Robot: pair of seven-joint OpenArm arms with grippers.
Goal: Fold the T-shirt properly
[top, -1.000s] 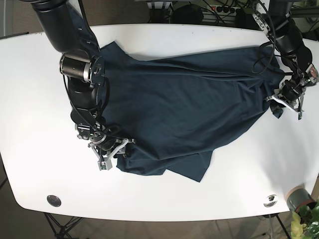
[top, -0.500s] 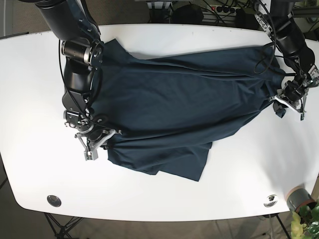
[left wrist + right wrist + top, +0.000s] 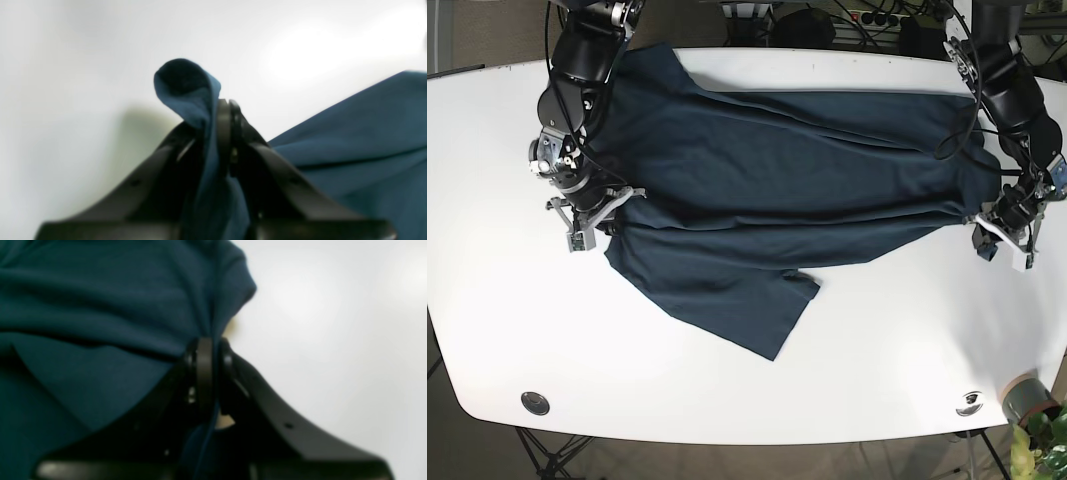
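T-shirt (image 3: 777,190) looks soft, light and floppy on the table (image 3: 897,370). Left hand (image 3: 1005,228) and right hand (image 3: 589,214) each pinch its edge; corners seem best to hold.

The white table (image 3: 877,350) is carrying a dark blue T-shirt (image 3: 777,190), lying spread across its top.

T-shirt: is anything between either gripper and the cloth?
Nothing visible. The left gripper and the right gripper are each shut directly on a fold of the T-shirt, at opposite ends of it on the white table.
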